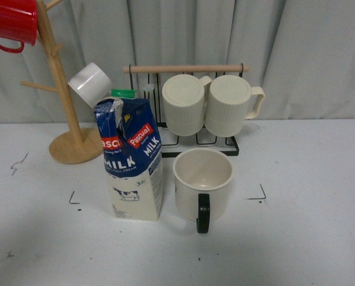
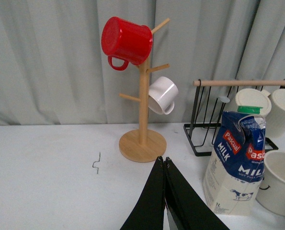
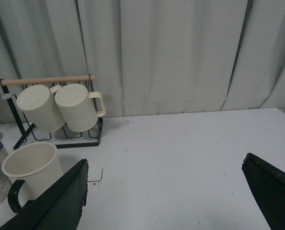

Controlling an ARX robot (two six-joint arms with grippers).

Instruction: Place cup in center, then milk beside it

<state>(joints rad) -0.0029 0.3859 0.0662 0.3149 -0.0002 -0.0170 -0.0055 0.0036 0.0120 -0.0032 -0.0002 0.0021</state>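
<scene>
1. White tabletop (image 1: 308, 238), lightly speckled, running back to a pale grey-green curtain (image 1: 320, 53) hung in folds across the far side.
2. Small black corner marks (image 1: 74, 198) on the white surface, framing the center (image 1: 249, 179); one more squiggle mark (image 1: 19, 164) far to the left.
3. Inside those marks, standing upright: the cup (image 1: 203, 182), wide and cream, mouth up, black handle (image 1: 203, 213) turned to the near side.
4. Just left of the cup, close but apart by a slim gap: the milk carton (image 1: 131, 161), upright, blue on top, cream at the base with a cow drawing, green cap (image 1: 122, 93) at the top.
5. Beyond the cup, at the far side: a black wire rack (image 1: 201, 140) with a wooden bar (image 1: 186, 68), holding two ribbed cream mugs (image 1: 210, 104) tipped on their sides, bases facing the near side.
6. Far left, behind the carton: a wooden mug tree (image 1: 67, 128) on a round base, carrying a red mug (image 1: 10, 22) high up and a small white mug (image 1: 89, 83) lower down, the tree's base left of the carton.
7. Left gripper (image 2: 164, 165), seen from its own wrist camera: black fingers pressed together to a narrow point, holding nothing, hanging above bare table left of the carton.
8. Right gripper (image 3: 164, 191), seen from its own wrist camera: black fingers (image 3: 61, 199) spread wide, nothing between them, the cup beside the left finger.
9. Neither arm in the front view; nothing between that camera and the cup or carton.
</scene>
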